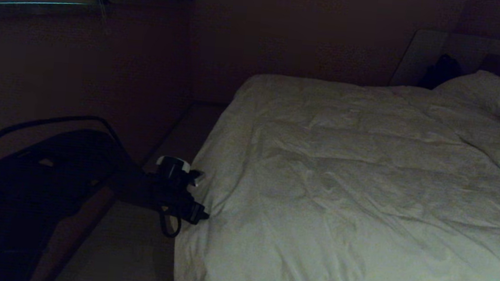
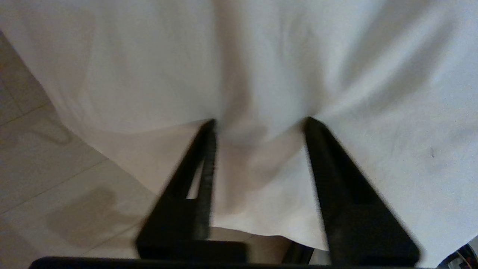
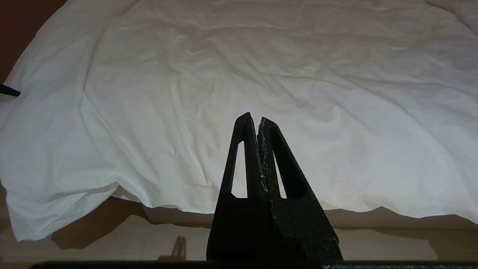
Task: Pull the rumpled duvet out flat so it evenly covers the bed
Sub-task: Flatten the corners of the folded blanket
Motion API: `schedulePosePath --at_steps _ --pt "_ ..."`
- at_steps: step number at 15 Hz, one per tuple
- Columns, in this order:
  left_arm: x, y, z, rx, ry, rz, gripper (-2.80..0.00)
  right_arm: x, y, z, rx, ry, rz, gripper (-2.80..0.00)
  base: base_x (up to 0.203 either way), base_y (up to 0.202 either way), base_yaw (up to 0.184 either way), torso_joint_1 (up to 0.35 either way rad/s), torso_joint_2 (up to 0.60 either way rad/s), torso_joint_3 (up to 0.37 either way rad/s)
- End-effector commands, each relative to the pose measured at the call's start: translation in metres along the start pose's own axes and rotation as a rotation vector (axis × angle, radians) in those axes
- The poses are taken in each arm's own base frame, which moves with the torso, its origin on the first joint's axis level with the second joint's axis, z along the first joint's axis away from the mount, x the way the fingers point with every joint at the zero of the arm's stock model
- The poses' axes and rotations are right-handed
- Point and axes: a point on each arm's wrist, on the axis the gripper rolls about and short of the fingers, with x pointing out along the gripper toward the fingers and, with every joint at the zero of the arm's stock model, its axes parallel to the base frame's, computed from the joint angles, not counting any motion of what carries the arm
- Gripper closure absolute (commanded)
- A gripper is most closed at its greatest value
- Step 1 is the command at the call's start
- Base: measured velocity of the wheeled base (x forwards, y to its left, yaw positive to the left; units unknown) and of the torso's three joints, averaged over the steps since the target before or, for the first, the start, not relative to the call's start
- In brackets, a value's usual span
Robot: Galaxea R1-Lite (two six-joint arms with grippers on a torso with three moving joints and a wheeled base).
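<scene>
white duvet [image 2: 261,74] bunches between left fingers [image 2: 321,168].

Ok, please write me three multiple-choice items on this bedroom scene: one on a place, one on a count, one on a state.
1. Where is the left gripper?
A. at the hanging side edge of the large white puffy cloth duvet
B. on the dark headboard
C. raised against the wall

2. How many plump white rectangular pillows show in the head view?
A. none
B. one
C. three

3. How do the right gripper jaws stand?
A. wide apart
B. pressed together, empty
C. closed on cloth

Key: A, the left wrist view shows the duvet's hanging edge right before it; B, only one is visible; B, the tips meet with nothing between them.
</scene>
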Motion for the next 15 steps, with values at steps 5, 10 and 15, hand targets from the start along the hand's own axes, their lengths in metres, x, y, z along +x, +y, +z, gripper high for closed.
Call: schedulePosePath --at_steps 5,10,15 --pt "0.000 0.000 0.000 0.002 -0.002 -0.002 0.00 0.000 0.000 0.000 0.000 0.001 0.001 0.00 0.000 0.000 0.000 0.000 0.00 0.000" --pt "-0.004 0.000 0.005 0.005 -0.019 0.007 0.00 0.000 0.000 0.000 0.001 0.001 0.001 0.00 0.000 0.000 0.000 0.000 0.00 0.000" --pt "-0.030 -0.003 0.034 -0.108 -0.185 0.019 0.00 0.000 0.000 0.000 0.000 0.001 0.001 0.00 0.000 0.000 0.000 0.000 0.00 0.000"
